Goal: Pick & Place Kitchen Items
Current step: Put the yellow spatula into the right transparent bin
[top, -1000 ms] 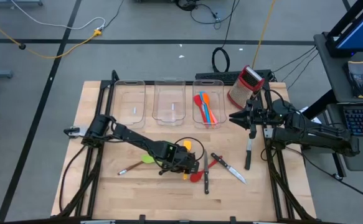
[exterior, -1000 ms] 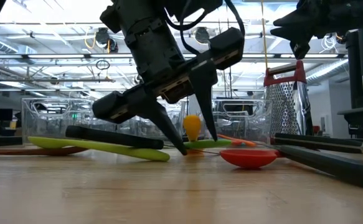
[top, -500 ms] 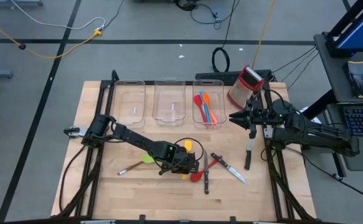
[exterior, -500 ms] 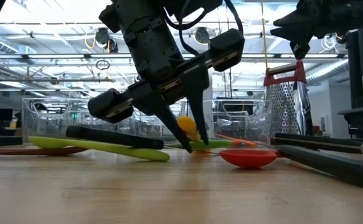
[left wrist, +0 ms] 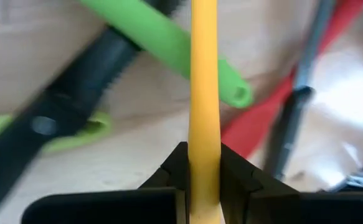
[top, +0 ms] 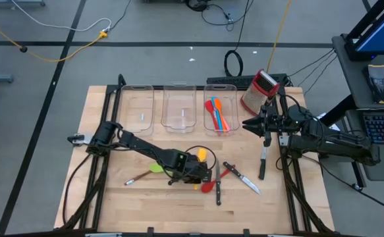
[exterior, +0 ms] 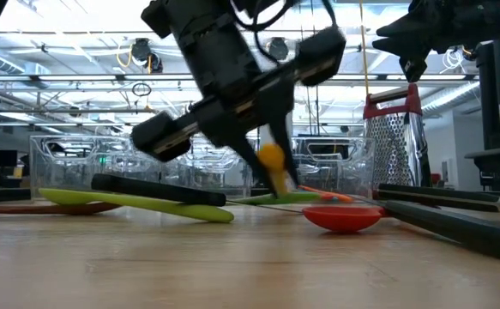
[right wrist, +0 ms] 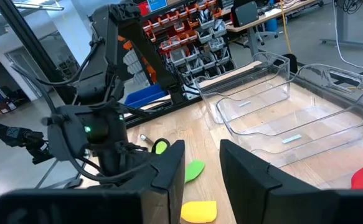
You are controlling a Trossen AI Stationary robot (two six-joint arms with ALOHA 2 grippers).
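My left gripper (top: 193, 172) is down among the loose kitchen items at the table's middle front, shut on a yellow utensil (top: 202, 154). Around it lie green utensils (exterior: 138, 204), a red spoon (exterior: 342, 217) and black-handled knives (top: 218, 181). The right-hand clear bin (top: 219, 108) holds orange, red and blue utensils. My right gripper (top: 247, 124) hovers open above the table's right side, next to that bin, with nothing between its fingers (right wrist: 172, 174). My left gripper pinches the yellow utensil's handle (left wrist: 204, 155) between its two fingers, about midway along it. The fingers slant down from the table's left and lie across the handle. The head end (exterior: 271, 159) stands tipped up above the table; the other end shows just past the gripper on its near side.
Two more clear bins (top: 139, 108) (top: 179, 108) stand in the back row, left of the filled one. A red-and-steel box grater (top: 259, 92) stands at the back right. Another knife (top: 263, 161) lies under the right arm. Bare wood shows at the near left.
My left gripper has shut its fingers on the yellow utensil's handle and rolled a little without shifting place. The yellow head now stands somewhat higher and more tipped than before. My right arm has kept still.
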